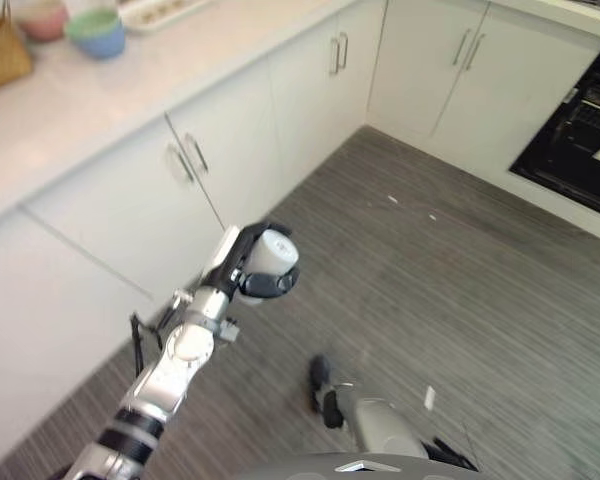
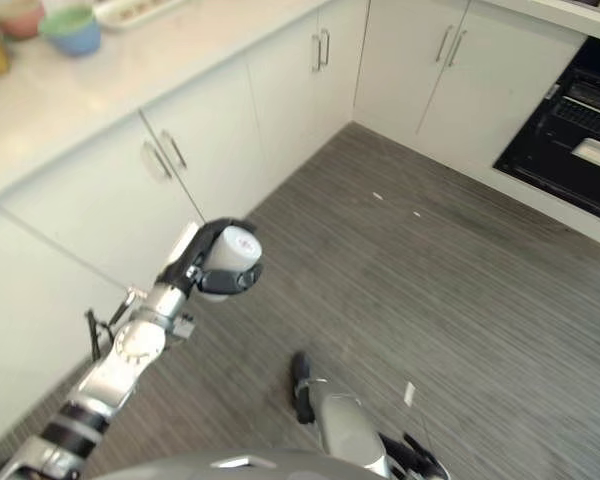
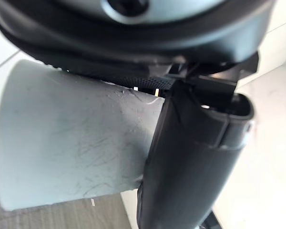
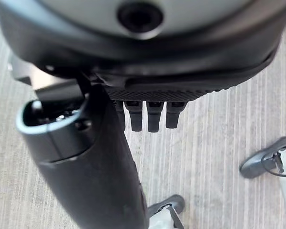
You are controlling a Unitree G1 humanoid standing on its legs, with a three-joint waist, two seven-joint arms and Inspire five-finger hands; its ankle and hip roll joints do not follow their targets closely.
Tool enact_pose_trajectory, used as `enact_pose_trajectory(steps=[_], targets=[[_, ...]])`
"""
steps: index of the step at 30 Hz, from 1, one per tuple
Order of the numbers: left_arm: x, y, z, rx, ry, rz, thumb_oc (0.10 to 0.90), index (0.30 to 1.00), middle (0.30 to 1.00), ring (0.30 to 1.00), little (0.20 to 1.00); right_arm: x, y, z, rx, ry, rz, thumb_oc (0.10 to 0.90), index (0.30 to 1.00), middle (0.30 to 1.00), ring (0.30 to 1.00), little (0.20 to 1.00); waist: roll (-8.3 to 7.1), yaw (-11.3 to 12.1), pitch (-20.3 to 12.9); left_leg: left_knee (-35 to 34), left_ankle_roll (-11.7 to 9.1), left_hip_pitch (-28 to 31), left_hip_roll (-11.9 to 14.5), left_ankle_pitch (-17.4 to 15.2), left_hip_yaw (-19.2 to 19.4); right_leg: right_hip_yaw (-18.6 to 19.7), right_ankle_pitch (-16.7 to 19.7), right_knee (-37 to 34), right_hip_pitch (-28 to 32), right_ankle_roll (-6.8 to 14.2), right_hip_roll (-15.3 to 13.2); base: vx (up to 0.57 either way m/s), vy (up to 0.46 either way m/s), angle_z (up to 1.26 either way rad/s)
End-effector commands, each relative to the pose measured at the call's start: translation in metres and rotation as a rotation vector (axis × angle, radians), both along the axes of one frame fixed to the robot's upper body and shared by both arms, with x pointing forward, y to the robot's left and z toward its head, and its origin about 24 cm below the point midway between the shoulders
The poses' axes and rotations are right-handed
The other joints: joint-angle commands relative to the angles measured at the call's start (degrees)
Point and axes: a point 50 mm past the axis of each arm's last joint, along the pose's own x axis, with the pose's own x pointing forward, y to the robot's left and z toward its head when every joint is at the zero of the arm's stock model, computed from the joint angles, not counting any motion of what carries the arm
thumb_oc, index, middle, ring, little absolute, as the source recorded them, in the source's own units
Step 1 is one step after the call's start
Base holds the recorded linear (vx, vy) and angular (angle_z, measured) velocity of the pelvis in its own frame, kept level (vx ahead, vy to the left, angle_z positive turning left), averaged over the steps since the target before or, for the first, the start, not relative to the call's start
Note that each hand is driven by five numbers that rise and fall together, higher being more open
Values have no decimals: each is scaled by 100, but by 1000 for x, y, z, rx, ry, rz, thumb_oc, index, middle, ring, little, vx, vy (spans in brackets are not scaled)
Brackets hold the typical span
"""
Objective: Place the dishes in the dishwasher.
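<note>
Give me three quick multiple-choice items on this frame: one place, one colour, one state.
1. Where are the bowls?
A. on the floor
B. on the counter
C. in the left hand

2. What colour is the cup in the left hand?
A. red
B. black
C. pale grey-white

3. What is the state of the right hand?
A. open, holding nothing
B. shut on a plate
C. pressed flat on the counter

Key: 1 B, the bowls sit on the counter. 2 C, the cup in the left hand is pale grey-white. 3 A, the right hand shows open fingers over bare floor.
</note>
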Motion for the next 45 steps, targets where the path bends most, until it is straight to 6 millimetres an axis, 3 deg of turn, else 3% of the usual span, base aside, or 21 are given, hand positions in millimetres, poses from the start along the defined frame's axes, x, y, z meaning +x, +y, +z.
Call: enact_pose_trajectory(steps=[1, 2, 3, 5, 7, 9, 11, 12, 14, 17, 19, 25, 30, 34, 35, 36, 39, 40, 41, 43, 45], targets=[[31, 6, 104, -18, -465, -71, 400, 300, 300, 300, 300, 62, -26, 19, -108, -193, 32, 800, 900, 900, 900, 900, -531, 10, -29, 2008, -264, -914, 482, 2155, 124, 1338, -350, -760, 1064, 1298, -416, 802, -377, -21], [30, 8, 101, -17, -458, -55, 400, 300, 300, 300, 300, 86, -34, 30, -147, -272, 56, 800, 900, 900, 900, 900, -622, 154, 92, 2895, 71, -1470, 591, 1753, 334, 1796, -630, -813, 1527, 1126, -341, 832, -326, -65], [31, 5, 99, -22, -441, -58, 400, 300, 300, 300, 300, 100, -34, 36, -157, -321, 74, 800, 900, 900, 900, 900, -647, 276, 113, 2725, 227, -1891, 513, 1440, 329, 2027, -676, -855, 1796, 1142, -325, 862, -222, -107], [31, 2, 100, -34, -442, -73, 400, 300, 300, 300, 300, 107, -31, 39, -151, -357, 85, 800, 900, 900, 900, 900, -672, 401, 108, 2298, 266, -2043, 513, 1352, 380, 2225, -665, -938, 2007, 1194, -384, 559, 12, -167], [33, -2, 104, -20, -476, -75, 400, 300, 300, 300, 300, 126, -17, 44, -146, -417, 207, 800, 900, 900, 900, 900, -625, 708, 71, -1021, 285, -2107, 529, 1337, -132, 2723, -747, -1132, 2523, 1364, -436, 728, 101, -177], [35, 1, 104, 25, -493, -51, 400, 300, 300, 300, 300, 131, -13, 47, -157, -434, 245, 800, 900, 900, 900, 900, -663, 829, 1, -1552, 198, -2223, 445, 1564, -501, 3055, -796, -1262, 2911, 1561, -498, 573, 62, -170], [34, -11, 114, 15, -523, -129, 400, 300, 300, 300, 300, 124, -3, 41, -116, -435, 227, 800, 900, 900, 900, 900, -610, 768, -179, -1849, 279, -1954, 624, 1288, 106, 3121, -929, -1120, 3033, 1634, -679, 606, 108, -180], [35, -12, 116, 2, -529, -130, 400, 300, 300, 300, 300, 121, -2, 41, -117, -443, 206, 800, 900, 900, 900, 900, -626, 721, -193, -1814, 370, -1807, 589, 1158, 275, 2986, -860, -901, 3000, 1729, -831, 474, 115, -138], [37, -10, 122, -3, -554, -119, 400, 300, 300, 300, 300, 120, 5, 39, -95, -454, 205, 800, 900, 900, 900, 900, -618, 595, -85, -1850, 535, -1529, 524, 890, 577, 2657, -213, -4, 2353, 1975, -1080, 344, 109, -56], [40, 0, 126, 42, -571, -81, 400, 300, 300, 300, 300, 118, 18, 33, -66, -427, 249, 800, 900, 900, 900, 900, -551, 621, 18, -1836, 690, -1132, 557, 627, 1020, 1862, -229, 366, 1951, 1982, -1429, 294, 113, -111], [36, 13, 123, 57, -568, -23, 400, 300, 300, 300, 300, 108, 24, 26, -44, -375, 273, 800, 900, 900, 900, 900, -537, 549, -41, -2049, 681, -698, 561, 486, 1397, 1267, -472, -338, 1559, 1961, -1396, 359, 35, -120], [40, 8, 122, 44, -575, -18, 400, 300, 300, 300, 300, 102, 22, 23, -56, -333, 340, 800, 900, 900, 900, 900, -509, 253, 30, -2291, 600, -171, 493, 277, 1481, 1085, 16, -1796, 834, 2243, -1248, 306, -65, -40], [44, -15, 119, -10, -560, -98, 400, 300, 300, 300, 300, 85, 14, 19, -79, -268, 373, 800, 900, 900, 900, 900, -633, 191, -23, -2017, 436, 183, 535, 140, 1311, 1263, 268, -1871, 1047, 2182, -1292, 302, -177, 12], [45, -17, 111, -52, -520, -94, 400, 300, 300, 300, 300, 77, 10, 17, -94, -210, 422, 800, 900, 900, 900, 900, -596, 208, -130, -1624, 193, 215, 831, 707, 1206, 1283, 147, -1645, 1200, 1958, -1056, 202, -293, 9], [45, -17, 105, -89, -490, -86, 400, 300, 300, 300, 300, 72, 5, 16, -104, -176, 439, 800, 900, 900, 900, 900, -581, 227, -176, -1127, 75, 94, 983, 1275, 1046, 1272, -52, -1435, 1318, 1728, -888, 147, -231, 6], [45, -17, 105, -89, -490, -86, 400, 300, 300, 300, 300, 72, 5, 16, -104, -176, 439, 800, 900, 900, 900, 900, -581, 227, -176, -1127, 75, 94, 983, 1275, 1046, 1272, -52, -1435, 1318, 1728, -888, 220, -371, -6], [46, -15, 99, -100, -453, -75, 400, 300, 300, 300, 300, 63, -1, 14, -112, -126, 466, 800, 900, 900, 900, 900, -702, 331, -140, 78, -1, -325, 1177, 1995, 803, 1330, -337, -1270, 1634, 1422, -794, 197, -355, -9], [48, -13, 97, -103, -447, -51, 400, 300, 300, 300, 300, 61, -4, 14, -123, -106, 471, 800, 900, 900, 900, 900, -856, 395, -56, 766, 10, -677, 1342, 2168, 938, 1362, -462, -1293, 1878, 1294, -846, 202, -439, 32], [48, -14, 96, -114, -442, -44, 400, 300, 300, 300, 300, 59, -6, 14, -130, -91, 464, 800, 900, 900, 900, 900, -892, 446, -41, 803, 108, -868, 1233, 1830, 938, 1384, -483, -1308, 1965, 1287, -842, 185, -330, 25], [47, -16, 96, -117, -441, -49, 400, 300, 300, 300, 300, 54, -8, 13, -132, -73, 453, 800, 900, 900, 900, 900, -867, 584, -1, 361, 254, -1200, 557, 1168, 661, 1564, -470, -1314, 2079, 1364, -829, 140, -40, -33], [48, -22, 96, -99, -448, -67, 400, 300, 300, 300, 300, 49, -7, 11, -125, -60, 457, 800, 900, 900, 900, 900, -826, 659, -2, -444, 394, -1401, 166, 827, 610, 1569, -511, -1339, 2247, 1469, -809, 132, -33, -45]])
